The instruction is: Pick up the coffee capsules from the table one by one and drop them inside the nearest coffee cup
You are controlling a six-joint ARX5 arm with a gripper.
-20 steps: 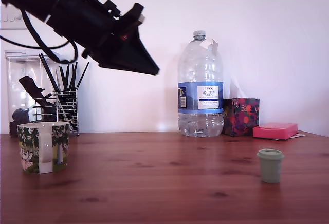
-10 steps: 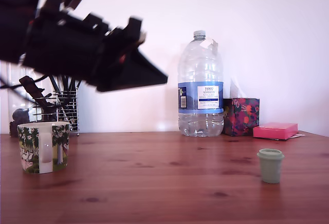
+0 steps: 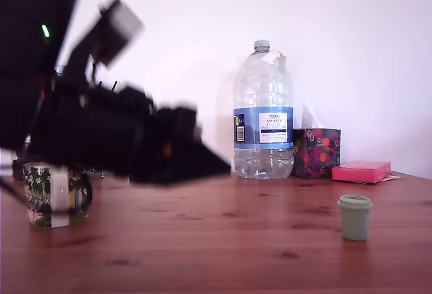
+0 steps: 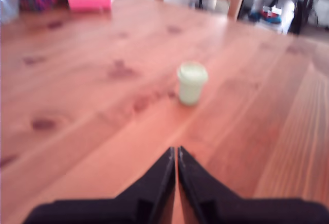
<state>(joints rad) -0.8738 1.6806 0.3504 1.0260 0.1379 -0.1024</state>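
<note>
The gripper hangs low over the wooden surface, its two black fingers clenched tip to tip with nothing between them. In the exterior view the arm is a dark blur near the surface's left edge, partly covering the tree-printed coffee cup.

The pale green coffee capsule stands upright, wide rim uppermost, near the surface's right edge in the exterior view, well apart from both the cup and the gripper. In the wrist view the green capsule lies ahead of the fingertips and slightly off their line. No dark capsule shows on the surface; whether it sits inside the cup cannot be told.

The risks, as I judge them: the fingers must open before they reach the capsule, or the pressed tips will knock it over and send it rolling. The capsule is light and tapered, so a grip on the narrow lower body could let it slip. The arm's closeness to the cup also invites a bump.

The surface is reddish knotted pine, mostly bare. Along its far edge stand a large water bottle, a patterned tissue box and a flat pink box, against a plain white wall. The wrist view shows a wooden chair back and blurred clutter beyond.
</note>
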